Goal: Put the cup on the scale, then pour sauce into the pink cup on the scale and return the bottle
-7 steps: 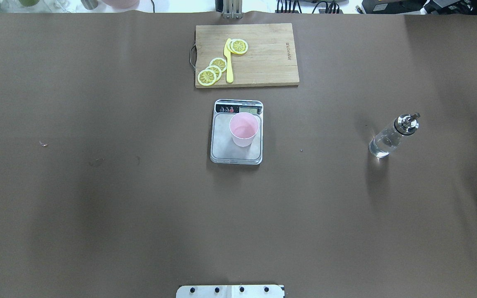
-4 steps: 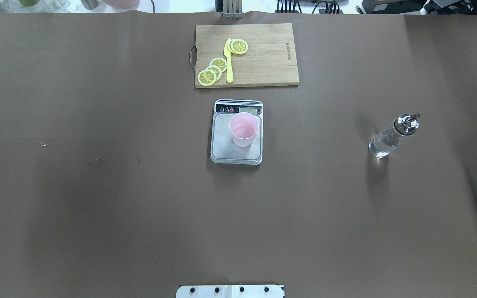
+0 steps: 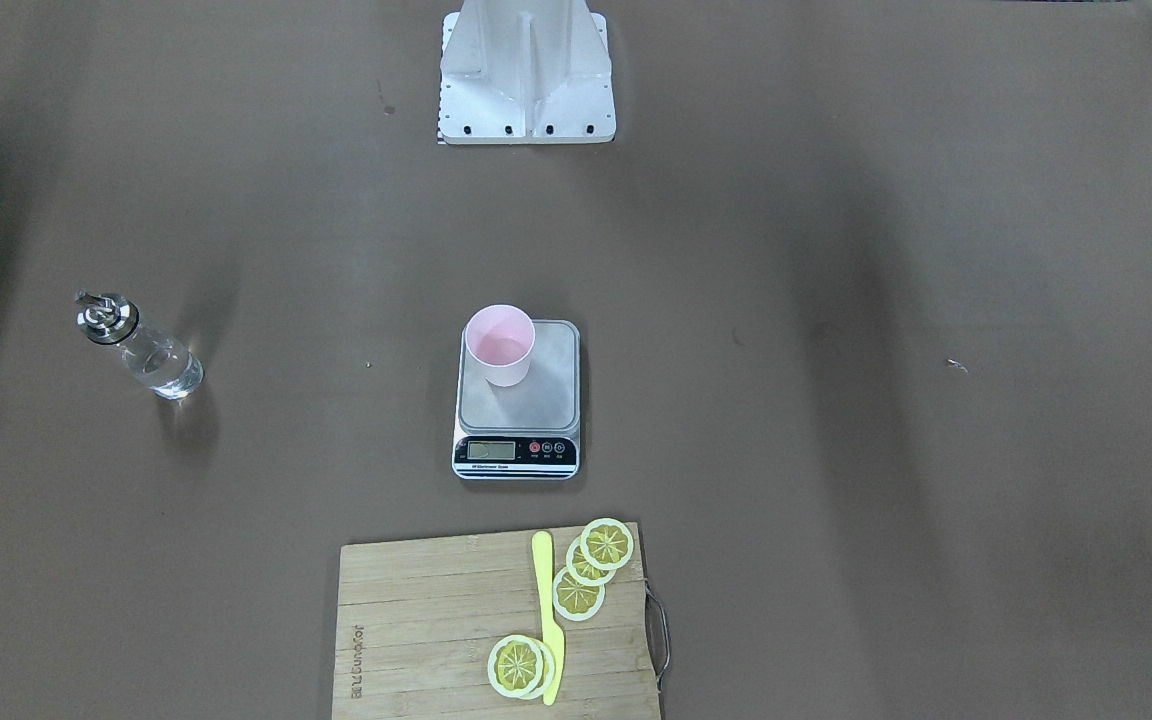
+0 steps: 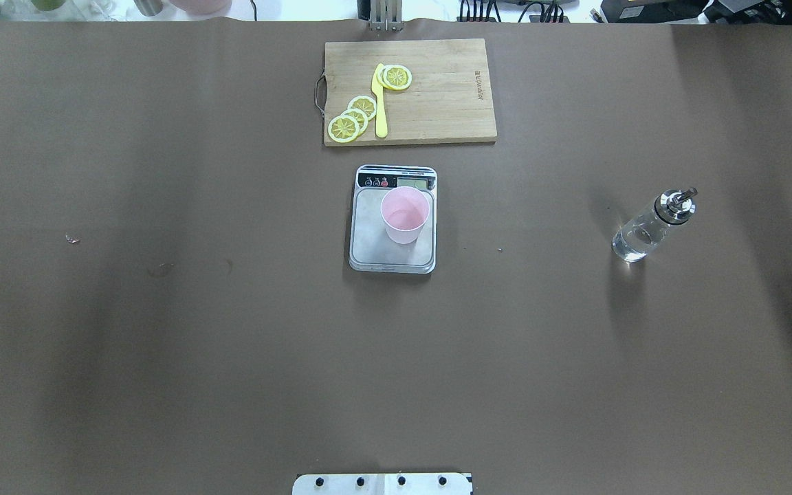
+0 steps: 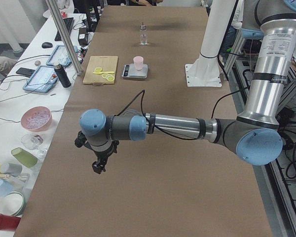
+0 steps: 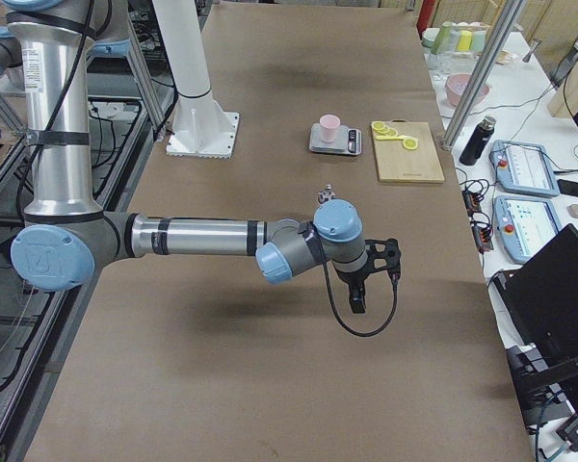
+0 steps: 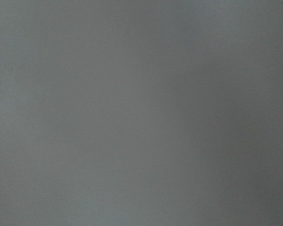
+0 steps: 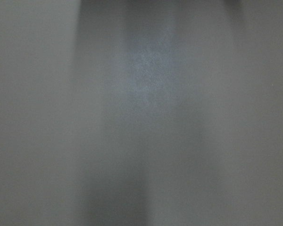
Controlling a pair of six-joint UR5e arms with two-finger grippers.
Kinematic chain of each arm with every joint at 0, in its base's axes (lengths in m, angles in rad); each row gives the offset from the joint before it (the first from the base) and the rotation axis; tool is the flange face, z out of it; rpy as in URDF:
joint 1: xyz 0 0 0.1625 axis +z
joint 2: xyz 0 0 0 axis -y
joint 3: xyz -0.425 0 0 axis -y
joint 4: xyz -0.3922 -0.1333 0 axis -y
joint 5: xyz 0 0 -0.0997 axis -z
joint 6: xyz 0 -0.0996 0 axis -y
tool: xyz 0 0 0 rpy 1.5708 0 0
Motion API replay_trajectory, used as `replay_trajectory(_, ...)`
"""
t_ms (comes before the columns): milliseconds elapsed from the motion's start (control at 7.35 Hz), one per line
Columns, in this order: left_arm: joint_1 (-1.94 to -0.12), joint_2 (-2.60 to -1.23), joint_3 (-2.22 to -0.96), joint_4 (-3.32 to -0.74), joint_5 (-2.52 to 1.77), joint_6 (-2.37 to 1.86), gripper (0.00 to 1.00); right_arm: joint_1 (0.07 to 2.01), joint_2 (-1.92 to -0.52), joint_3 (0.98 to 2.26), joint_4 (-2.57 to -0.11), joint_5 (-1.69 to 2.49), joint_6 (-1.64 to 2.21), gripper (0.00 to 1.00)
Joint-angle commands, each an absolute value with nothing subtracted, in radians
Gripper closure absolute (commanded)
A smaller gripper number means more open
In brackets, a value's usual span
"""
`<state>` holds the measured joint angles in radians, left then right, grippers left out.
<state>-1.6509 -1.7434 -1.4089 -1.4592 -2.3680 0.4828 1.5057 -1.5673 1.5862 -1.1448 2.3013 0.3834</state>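
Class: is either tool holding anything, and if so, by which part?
Nothing is held. The pink cup stands free on the scale, the bottle alone on the table; the left tool and right tool hang far from both.

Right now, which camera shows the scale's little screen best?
The exterior front-facing view: the scale turns its screen toward it, upright and unblocked, though digits are unreadable. Overhead shows the screen upside down. Both side views make the scale tiny; wrist cameras show only blur.

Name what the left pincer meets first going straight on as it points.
The left pincer points down, so probably the brown table cover beneath it; its wrist view shows nothing else.
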Motion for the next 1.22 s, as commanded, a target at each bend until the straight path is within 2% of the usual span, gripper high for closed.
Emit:
replay_trajectory(0,-1.67,-1.746,-1.327,-1.456,-2.368,0.477,0.02,1.525,-1.554,1.585,-1.309,2.304,0.211,0.0)
replay_trajectory(1089,-1.723,-1.715,-1.279,-1.46,-2.37,0.445,0.02,1.545,-1.562,1.6,-1.52,2.306,0.17,0.0)
